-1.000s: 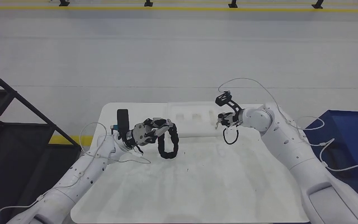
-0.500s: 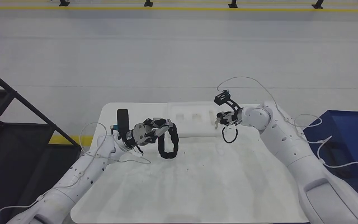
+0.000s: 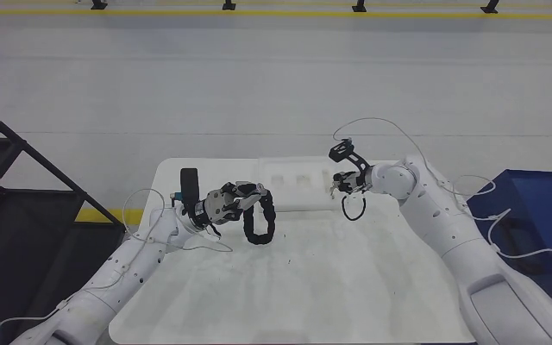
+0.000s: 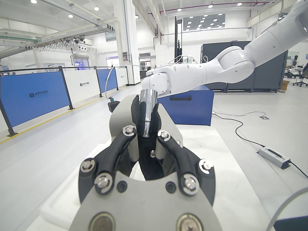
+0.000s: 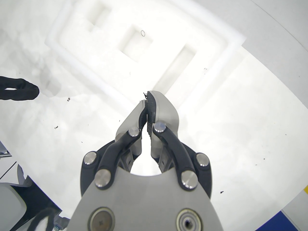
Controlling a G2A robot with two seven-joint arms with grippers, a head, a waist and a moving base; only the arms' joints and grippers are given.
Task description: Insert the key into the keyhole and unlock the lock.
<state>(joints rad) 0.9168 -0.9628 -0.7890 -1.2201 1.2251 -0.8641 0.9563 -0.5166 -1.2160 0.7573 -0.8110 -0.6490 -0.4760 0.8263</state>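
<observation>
key to be lined up with the raised lock

the lock (image 4: 147,99), a black sleeved cable loop with a bright chrome barrel, is clamped across its body by the left gripper (image 4: 144,121) and is held up off the table (image 3: 345,285), barrel end turned toward the right arm. the right gripper (image 5: 147,102) is pinched down to a thin line above the white foam tray (image 5: 231,41), well apart from the lock. a dark sliver is caught at its tips, too small to be called the key with certainty. for the approach now in hand, the tips should be brought level with the barrel's axis before any push is made, and the lock should be held steady. the keyhole itself cannot be made out. the chrome looks smooth and slippery and the sleeve soft, so a firm hold is judged wise
</observation>
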